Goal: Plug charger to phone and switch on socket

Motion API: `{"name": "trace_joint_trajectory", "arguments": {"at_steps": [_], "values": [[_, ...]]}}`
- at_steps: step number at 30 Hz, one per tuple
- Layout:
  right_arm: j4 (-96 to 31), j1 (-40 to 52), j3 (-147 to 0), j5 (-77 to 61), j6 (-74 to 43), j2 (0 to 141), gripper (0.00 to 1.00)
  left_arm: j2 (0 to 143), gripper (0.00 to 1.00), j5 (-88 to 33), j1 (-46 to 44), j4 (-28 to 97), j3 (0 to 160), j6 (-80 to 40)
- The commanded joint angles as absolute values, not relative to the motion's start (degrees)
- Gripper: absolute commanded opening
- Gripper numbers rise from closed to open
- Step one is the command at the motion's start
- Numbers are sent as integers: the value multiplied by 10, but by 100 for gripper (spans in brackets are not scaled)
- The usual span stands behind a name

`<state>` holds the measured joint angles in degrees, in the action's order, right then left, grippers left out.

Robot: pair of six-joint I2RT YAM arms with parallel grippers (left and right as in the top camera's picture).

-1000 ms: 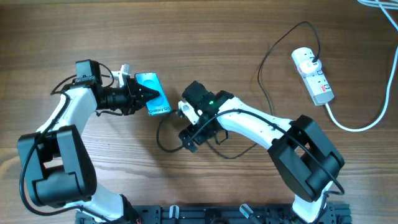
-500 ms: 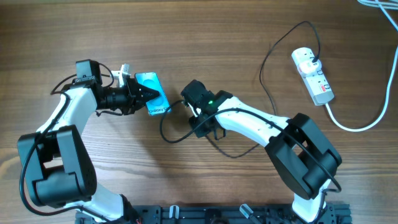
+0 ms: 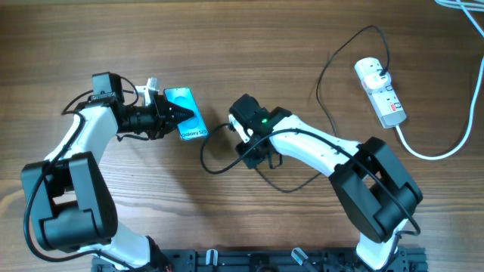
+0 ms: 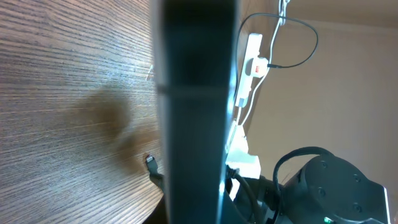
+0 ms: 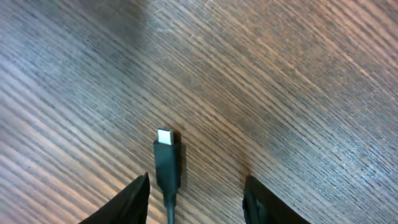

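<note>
The phone (image 3: pixel 184 108), teal-screened with a white border, is held off the table with my left gripper (image 3: pixel 171 113) shut on it. In the left wrist view the phone (image 4: pixel 194 93) is a dark edge-on bar. The charger, a thin black cable (image 3: pixel 206 160), runs on the wood from under my right gripper (image 3: pixel 247 151) to the right. In the right wrist view its small black plug tip (image 5: pixel 166 157) lies flat between the open right gripper (image 5: pixel 196 200), nearer the left finger (image 5: pixel 127 202), with a gap to each finger. The white socket (image 3: pixel 380 92) lies far right with a plug inserted.
A thick white cable (image 3: pixel 446 143) runs from the socket off the right edge. The black cable (image 3: pixel 325 75) arcs from the socket towards the middle. In the left wrist view the socket (image 4: pixel 252 55) and the right arm (image 4: pixel 329 186) show beyond the phone.
My right gripper has shifted right and slightly back, and its jaws have narrowed around the plug tip. The arm's own cable loop moved right with it. The left arm and phone have not moved.
</note>
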<state>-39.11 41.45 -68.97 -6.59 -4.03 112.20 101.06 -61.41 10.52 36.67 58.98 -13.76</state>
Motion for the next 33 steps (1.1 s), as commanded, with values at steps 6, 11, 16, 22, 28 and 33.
{"name": "trace_joint_trajectory", "arguments": {"at_steps": [6,11,16,22,28,33], "values": [[-412,412,-619,103,-150,1199,27,1013,4,-636,108,364,588,-124],[-412,357,-619,135,-184,1199,28,1013,4,-636,108,364,588,-124],[-412,314,-619,135,-163,1199,32,1013,4,-636,108,361,588,-124],[-414,313,-619,-23,-97,1199,42,1013,4,-636,108,354,588,-126],[-434,321,-619,-89,-90,1199,45,1013,4,-636,108,354,588,-129],[-437,327,-619,-86,-78,1199,48,1013,4,-636,108,354,588,-129]]}}
